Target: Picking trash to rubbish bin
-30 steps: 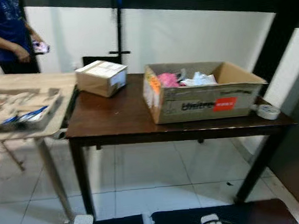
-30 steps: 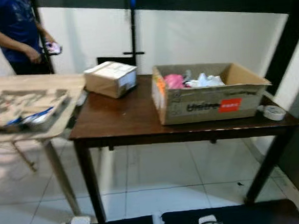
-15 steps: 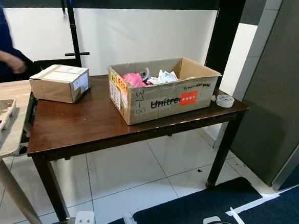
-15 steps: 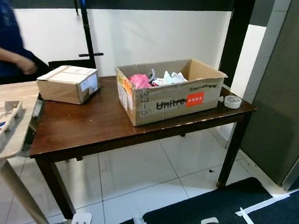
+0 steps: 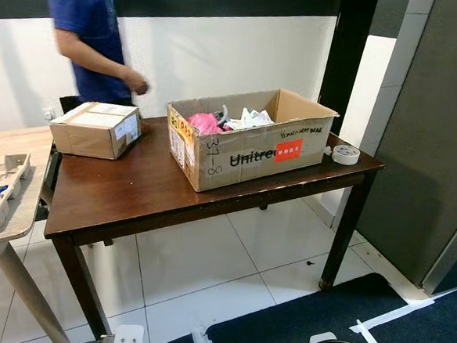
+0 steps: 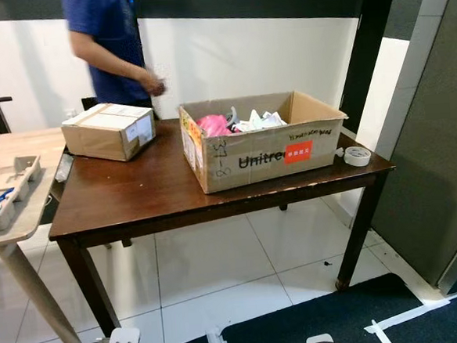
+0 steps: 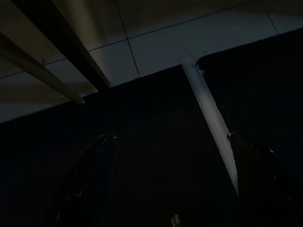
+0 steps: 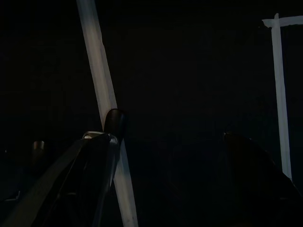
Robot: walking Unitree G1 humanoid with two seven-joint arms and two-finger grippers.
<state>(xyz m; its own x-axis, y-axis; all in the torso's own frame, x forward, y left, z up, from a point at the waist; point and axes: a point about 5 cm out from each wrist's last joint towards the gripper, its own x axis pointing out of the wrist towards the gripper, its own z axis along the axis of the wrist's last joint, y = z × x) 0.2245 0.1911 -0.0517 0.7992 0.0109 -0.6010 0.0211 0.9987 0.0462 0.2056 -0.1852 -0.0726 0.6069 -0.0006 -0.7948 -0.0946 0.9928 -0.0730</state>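
"Has the robot put any trash away?"

"I don't think so. The trash (image 5: 237, 120), pink and white scraps, sits inside the big open box (image 5: 250, 138) on the right half of the dark table (image 5: 120, 199), near the front edge. I can't see a rubbish bin anywhere."

"What are the arms doing?"

"Both hang low over the dark mat (image 7: 156, 156). The left gripper (image 7: 170, 179) has its fingers spread wide with nothing between them. The right gripper (image 8: 170, 175) is spread and bare too."

"Anything else?"

"A small taped box (image 5: 96, 130) sits at the back left corner, a tape roll (image 5: 345, 155) at the right edge. A person (image 5: 94, 39) stands behind."
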